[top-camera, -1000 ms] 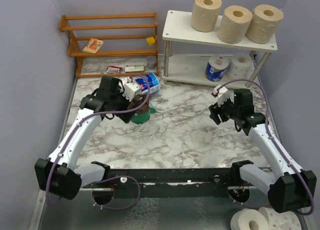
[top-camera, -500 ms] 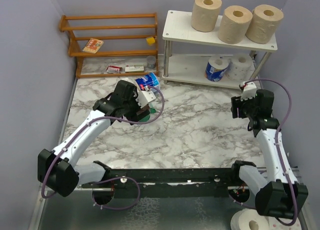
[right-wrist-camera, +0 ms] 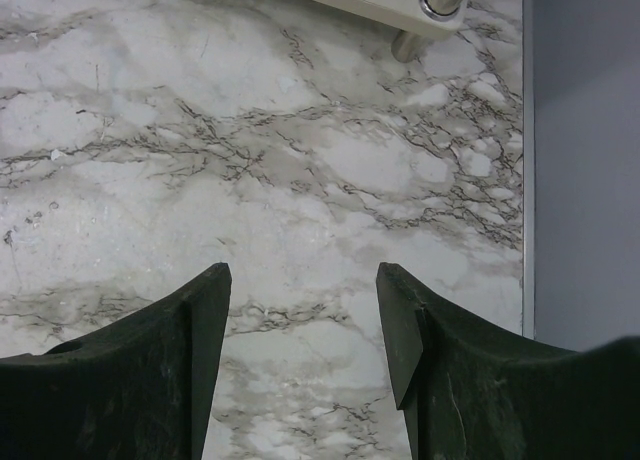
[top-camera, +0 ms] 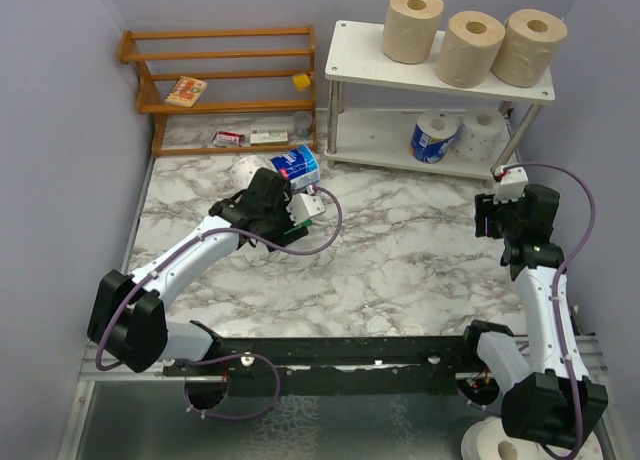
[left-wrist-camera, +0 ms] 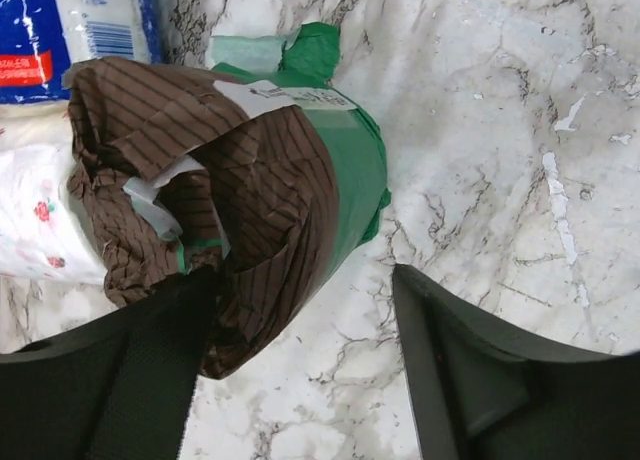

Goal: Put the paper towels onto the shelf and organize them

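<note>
My left gripper (left-wrist-camera: 300,280) is spread loose around the green-and-brown wrapped paper towel roll, not clamped on it. My right gripper (right-wrist-camera: 303,280) hangs released, nothing in it, over the marble table (right-wrist-camera: 150,130). Three tan paper towels (top-camera: 470,48) sit atop the shelf (top-camera: 360,60), and a blue-wrapped roll (top-camera: 297,166) lies on the table just beside my left gripper.

A paper towel roll in a crumpled wrapper, brown with fine stripes and green at one end, lies on the white, grey-veined marble table (left-wrist-camera: 500,130) between the left jaws. Its brown end is against one jaw and clear of the other. The same marble shows between the right jaws. Well beyond the left jaws, by the back wall, stands an orange-brown wooden slatted rack (top-camera: 220,55). It holds an orange packet (top-camera: 186,90) and a small yellow block (top-camera: 301,80). At its foot are a red-and-white box (top-camera: 228,138), a flat pale box (top-camera: 267,136) and a clear cup (top-camera: 303,123).
</note>
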